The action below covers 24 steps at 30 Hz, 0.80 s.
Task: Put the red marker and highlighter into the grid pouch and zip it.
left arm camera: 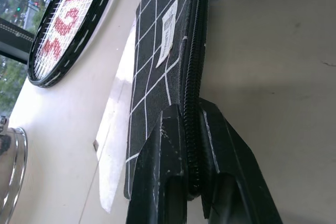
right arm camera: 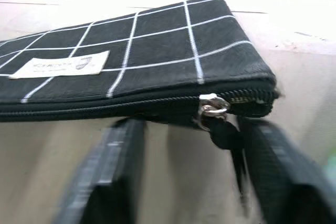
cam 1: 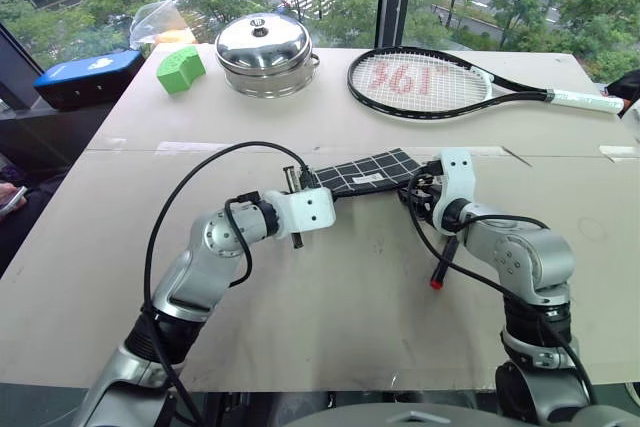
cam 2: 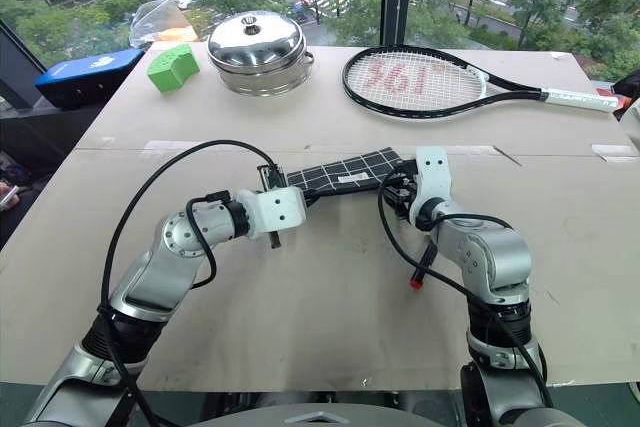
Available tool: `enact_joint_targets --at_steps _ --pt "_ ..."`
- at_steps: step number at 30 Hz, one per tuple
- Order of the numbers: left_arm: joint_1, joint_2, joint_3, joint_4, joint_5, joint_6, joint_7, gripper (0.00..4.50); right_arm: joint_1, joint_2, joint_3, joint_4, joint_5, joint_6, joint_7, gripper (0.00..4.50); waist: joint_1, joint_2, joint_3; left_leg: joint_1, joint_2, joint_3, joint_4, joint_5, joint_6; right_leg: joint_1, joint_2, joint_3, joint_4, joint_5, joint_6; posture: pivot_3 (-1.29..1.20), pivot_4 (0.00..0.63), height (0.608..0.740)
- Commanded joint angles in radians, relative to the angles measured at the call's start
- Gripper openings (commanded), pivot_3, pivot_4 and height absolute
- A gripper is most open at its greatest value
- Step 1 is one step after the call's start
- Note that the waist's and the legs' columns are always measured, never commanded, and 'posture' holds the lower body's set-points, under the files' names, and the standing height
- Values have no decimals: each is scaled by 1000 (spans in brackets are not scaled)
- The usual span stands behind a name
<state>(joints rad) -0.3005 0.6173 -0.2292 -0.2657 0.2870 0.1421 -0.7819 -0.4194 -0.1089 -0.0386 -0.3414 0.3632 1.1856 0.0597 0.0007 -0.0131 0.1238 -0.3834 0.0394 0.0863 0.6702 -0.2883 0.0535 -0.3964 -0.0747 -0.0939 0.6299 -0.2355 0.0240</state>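
1. The grid pouch hangs stretched between the two claws, lifted off the table, with its zipper edge facing the robot.
2. The left gripper is clenched on the pouch's near end; in the left wrist view its two black fingers pinch the closed zipper seam between them, and the pouch runs away from the fingertips.
3. The right gripper sits at the pouch's other end. Its fingers stand apart under the zipper edge, one on each side of the zipper pull, which hangs just above the gap; whether they touch the pull or the fabric cannot be told.
4. The red marker hangs above the table from the right gripper's wrist, near the robot's side of that claw, red end toward the robot, apart from the pouch.
5. The head views show both arms and the marker; the wrist views show the white label on the pouch and the zipper teeth closed along the seam.
6. Beyond the left claw, the left wrist view takes in the tennis racket.
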Motion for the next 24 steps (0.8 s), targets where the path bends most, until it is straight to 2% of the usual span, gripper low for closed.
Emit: enact_joint_targets --at_steps 1,2,3,8,12,18,24 --pt "8 10 12 -51 -7 -19 9 0 -14 -3 -3 -16 -4 -46 14 801 -3 0 0 0 0 0 0 0 0 0 0 0 0 0 0 0 150 740" --pt "11 12 12 -50 -7 -23 10 0 -13 -3 -2 -16 -4 -51 17 324 -5 0 0 0 0 0 0 0 0 0 0 0 0 0 0 0 150 740" --pt "12 12 12 -48 -7 -27 10 0 -12 -4 0 -16 -3 -54 20 92 -7 0 0 0 0 0 0 0 0 0 0 0 0 0 0 0 150 740" --pt "15 14 11 -34 -4 -39 15 0 -5 -27 27 -36 -7 -60 46 92 -11 0 0 0 0 0 0 0 0 0 0 0 0 0 0 0 150 740" --pt "11 6 10 -28 -6 -34 20 0 -2 -83 98 -64 -9 -51 90 92 -11 0 0 0 0 0 0 0 0 0 -1 0 0 0 0 0 150 740" --pt "12 -15 20 -27 -24 -12 38 0 8 -93 147 -62 -16 -52 111 92 -11 0 0 0 0 -1 -1 0 0 0 -1 0 0 0 0 0 150 740" --pt "22 -31 47 -40 -48 24 55 0 16 -83 142 -56 -28 -56 103 92 -12 0 0 0 0 -1 -1 0 0 0 -1 0 0 0 0 0 150 740"
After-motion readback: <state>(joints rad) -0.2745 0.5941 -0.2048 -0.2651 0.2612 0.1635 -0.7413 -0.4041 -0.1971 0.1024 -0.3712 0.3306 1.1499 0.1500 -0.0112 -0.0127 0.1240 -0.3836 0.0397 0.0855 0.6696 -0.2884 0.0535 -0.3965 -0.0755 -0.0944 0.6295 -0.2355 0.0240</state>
